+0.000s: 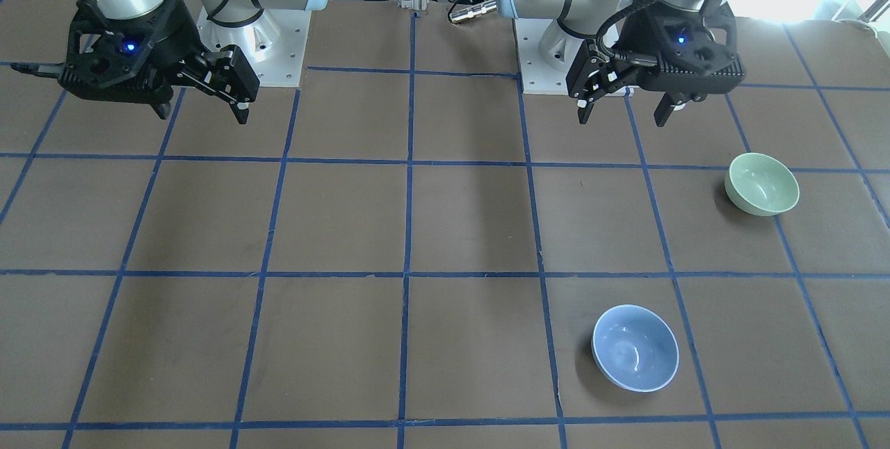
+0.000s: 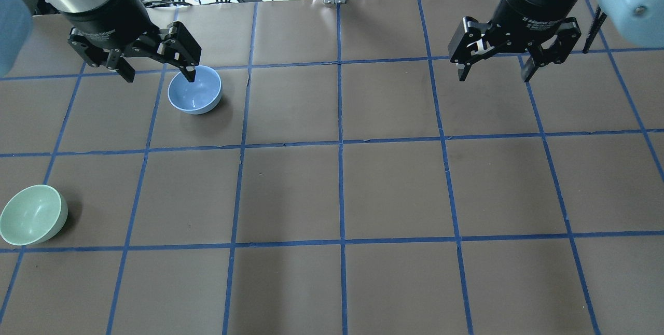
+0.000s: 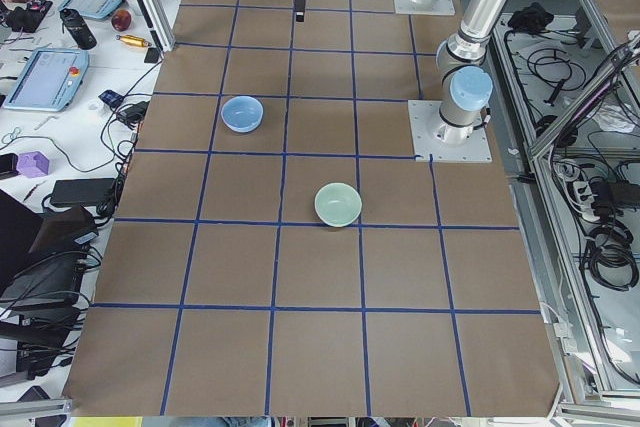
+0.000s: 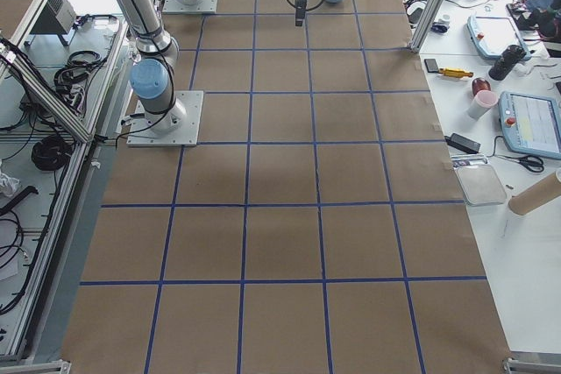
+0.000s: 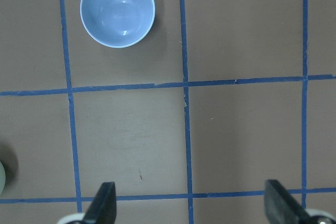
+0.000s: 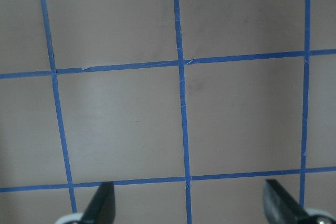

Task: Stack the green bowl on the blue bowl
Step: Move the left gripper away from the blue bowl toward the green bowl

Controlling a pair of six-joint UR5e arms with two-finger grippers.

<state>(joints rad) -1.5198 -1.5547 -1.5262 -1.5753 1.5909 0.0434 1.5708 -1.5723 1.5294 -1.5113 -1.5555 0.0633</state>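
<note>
The green bowl (image 1: 761, 183) stands upright on the table's left side near the robot; it also shows in the overhead view (image 2: 32, 214) and the exterior left view (image 3: 338, 204), with just its edge in the left wrist view (image 5: 1, 177). The blue bowl (image 1: 635, 356) stands upright farther out and more toward the middle, also in the overhead view (image 2: 194, 89) and the left wrist view (image 5: 117, 9). My left gripper (image 2: 158, 75) hangs open and empty, high above the table to the right of both bowls. My right gripper (image 2: 494, 77) hangs open and empty over the right side.
The table is brown paper with a blue tape grid (image 2: 340, 143). The two arm bases (image 1: 250, 46) stand at the robot's edge. Tablets, cables and small items (image 4: 526, 120) lie on the bench beyond the far edge.
</note>
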